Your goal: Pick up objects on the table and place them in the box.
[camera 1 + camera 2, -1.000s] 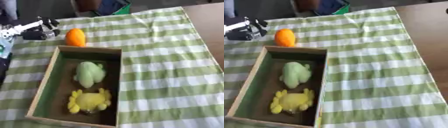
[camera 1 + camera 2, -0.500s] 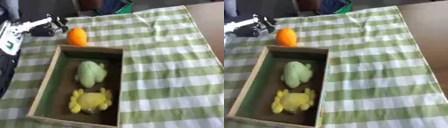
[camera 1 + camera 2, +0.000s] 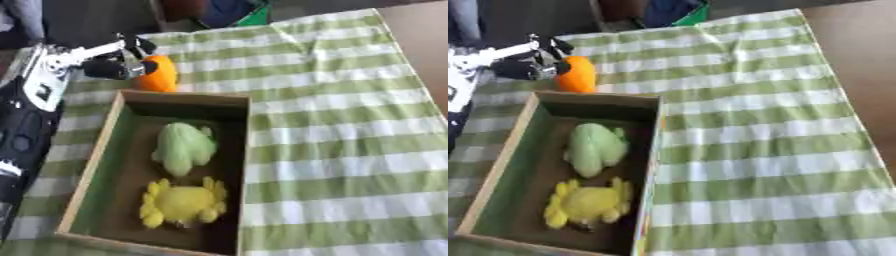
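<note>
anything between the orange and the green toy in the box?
Only the box's far wall. The orange sits on the cloth just beyond it, the green toy inside just below; the left eye view shows it. The left hand is at the orange's left side.

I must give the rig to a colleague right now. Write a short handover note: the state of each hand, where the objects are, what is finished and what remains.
Left hand: at the orange object from its left side, fingers up against it; whether they have closed on it cannot be told.
Right hand: not in view.
Box: on the green checked cloth. It holds a pale green toy at the far end and a yellow toy at the near end.
Done: two toys are in the box.
Left: the orange object, on the cloth just beyond the box's far wall, goes in. No other loose objects show on the cloth.
</note>
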